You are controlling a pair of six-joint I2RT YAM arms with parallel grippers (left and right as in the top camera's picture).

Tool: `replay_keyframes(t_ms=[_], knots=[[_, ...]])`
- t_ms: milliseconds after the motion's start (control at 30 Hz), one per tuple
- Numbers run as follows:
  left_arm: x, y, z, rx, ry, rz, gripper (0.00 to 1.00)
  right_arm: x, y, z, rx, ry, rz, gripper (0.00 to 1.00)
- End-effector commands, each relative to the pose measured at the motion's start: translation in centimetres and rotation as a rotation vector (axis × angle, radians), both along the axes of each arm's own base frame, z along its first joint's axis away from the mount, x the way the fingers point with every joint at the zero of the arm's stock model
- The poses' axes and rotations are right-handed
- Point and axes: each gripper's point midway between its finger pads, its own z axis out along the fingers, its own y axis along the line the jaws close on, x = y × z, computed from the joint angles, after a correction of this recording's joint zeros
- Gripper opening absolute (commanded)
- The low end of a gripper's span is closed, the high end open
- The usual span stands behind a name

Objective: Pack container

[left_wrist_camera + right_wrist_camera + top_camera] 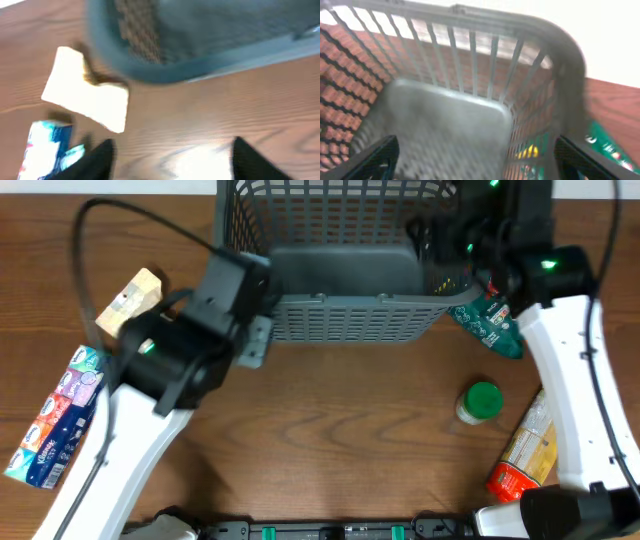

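Observation:
The container, a dark grey slotted basket (340,315), stands at the back middle, and no packets show on its floor. My left gripper (254,342) hovers at its front-left corner. In the left wrist view it (170,162) is open and empty over bare wood, with the basket's corner (200,45) just ahead. My right gripper (445,245) is over the basket's right wall. In the right wrist view it (480,165) is open and empty, with the basket's right wall (570,85) between its fingers and the floor (445,120) below.
A cream packet (128,300) (87,92) and a blue tissue pack (60,415) (47,150) lie at the left. A green packet (490,325) (610,145) lies against the basket's right side. A green-lidded jar (480,402) and an orange packet (525,455) sit at the right.

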Motion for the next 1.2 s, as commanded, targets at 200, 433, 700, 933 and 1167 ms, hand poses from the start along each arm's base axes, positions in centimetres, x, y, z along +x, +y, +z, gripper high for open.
replay_keyframes(t_ms=[200, 433, 700, 933, 1167], knots=[[-2.3, 9.4, 4.6, 0.025, -0.171, 0.303, 0.84, -2.1, -13.4, 7.0, 0.030, -0.071, -0.522, 0.52], [-2.8, 14.5, 4.8, 0.013, -0.183, 0.521, 0.84, -4.2, -20.8, 2.6, 0.114, 0.101, -0.730, 0.01], [-1.6, 15.9, 3.3, 0.033, -0.126, 0.580, 0.86, -1.2, -18.0, -4.7, 0.160, 0.325, -0.461, 0.01], [-0.2, 15.5, 1.5, 0.042, -0.059, 0.568, 0.86, 0.8, -16.6, -10.9, 0.239, 0.484, -0.382, 0.01], [0.5, 15.5, 0.6, 0.053, -0.027, 0.567, 0.86, 1.6, -14.2, -11.6, 0.289, 0.484, -0.197, 0.01]])
